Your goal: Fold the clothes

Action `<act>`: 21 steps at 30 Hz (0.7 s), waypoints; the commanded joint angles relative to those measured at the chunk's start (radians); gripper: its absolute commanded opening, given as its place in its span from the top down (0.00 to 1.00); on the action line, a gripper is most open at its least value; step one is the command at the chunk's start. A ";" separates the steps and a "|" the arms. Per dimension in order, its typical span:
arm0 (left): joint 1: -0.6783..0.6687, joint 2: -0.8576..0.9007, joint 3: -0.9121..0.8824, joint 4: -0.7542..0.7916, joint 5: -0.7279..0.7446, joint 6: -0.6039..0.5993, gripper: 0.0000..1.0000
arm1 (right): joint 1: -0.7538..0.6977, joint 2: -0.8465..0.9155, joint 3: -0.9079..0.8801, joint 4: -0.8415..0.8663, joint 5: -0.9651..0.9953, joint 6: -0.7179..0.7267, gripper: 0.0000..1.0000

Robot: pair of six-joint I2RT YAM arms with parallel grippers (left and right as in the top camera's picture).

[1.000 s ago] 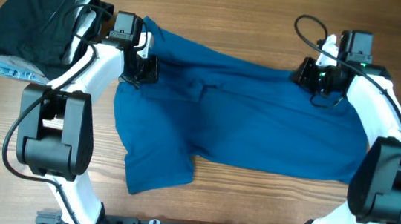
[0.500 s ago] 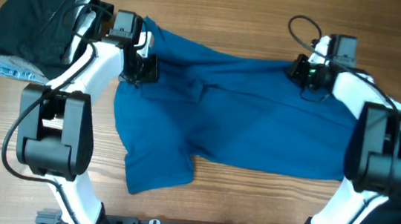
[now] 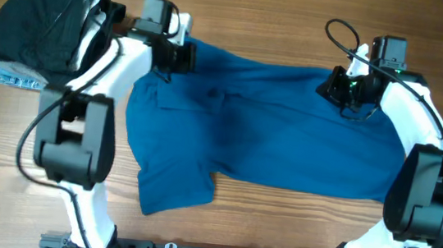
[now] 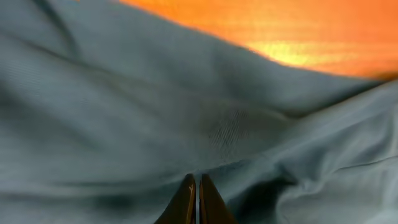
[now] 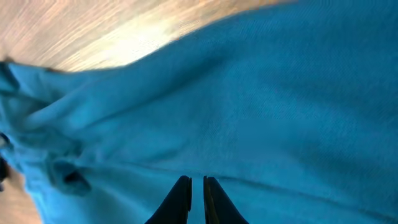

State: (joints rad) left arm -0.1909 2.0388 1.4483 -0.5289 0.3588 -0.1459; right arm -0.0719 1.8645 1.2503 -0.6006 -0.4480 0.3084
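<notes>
- Blue shirt [image 3: 269, 137] lies spread on the counter [image 3: 276, 229], just right of the dark pile [image 3: 39, 18] of black and pale garments.
- Left claw [image 3: 181, 54]: over the shirt's far corner, the one nearest the pile. In its wrist view the tips meet, shut on nothing above the cloth.
- Right claw [image 3: 334, 86]: over the same far edge, well away from the pile. Tips stand at a narrow slit, and nothing is nipped between them.
- Step, as I judge it: lift the far edge and carry it over.
- To do it well: raise both corners together, keep the edge taut between the claws, and watch for a one-layer grip.
- Long axis runs away from the pile, left to right.
- One sleeve flap [image 3: 174, 187] points at the near side. Collar end not clear.
</notes>
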 commanded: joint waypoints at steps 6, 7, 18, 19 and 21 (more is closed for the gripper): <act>-0.010 0.124 0.004 0.246 -0.061 -0.002 0.91 | 0.015 0.095 0.000 0.042 0.038 0.005 0.88; -0.010 0.142 0.004 0.298 -0.063 -0.024 0.81 | 0.017 0.096 0.000 0.042 0.037 0.003 0.88; 0.016 0.026 0.102 0.306 -0.003 -0.094 0.63 | 0.022 0.097 0.000 0.051 0.038 -0.097 0.94; 0.012 -0.003 0.102 0.257 0.006 -0.094 0.63 | 0.023 0.097 0.000 0.055 0.038 -0.095 0.96; 0.004 -0.021 0.102 0.143 0.017 -0.094 0.69 | 0.023 0.100 0.000 0.058 0.048 -0.059 0.96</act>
State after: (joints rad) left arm -0.1783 2.0945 1.5227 -0.2974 0.3420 -0.2356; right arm -0.0547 1.9450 1.2499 -0.5495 -0.4202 0.2359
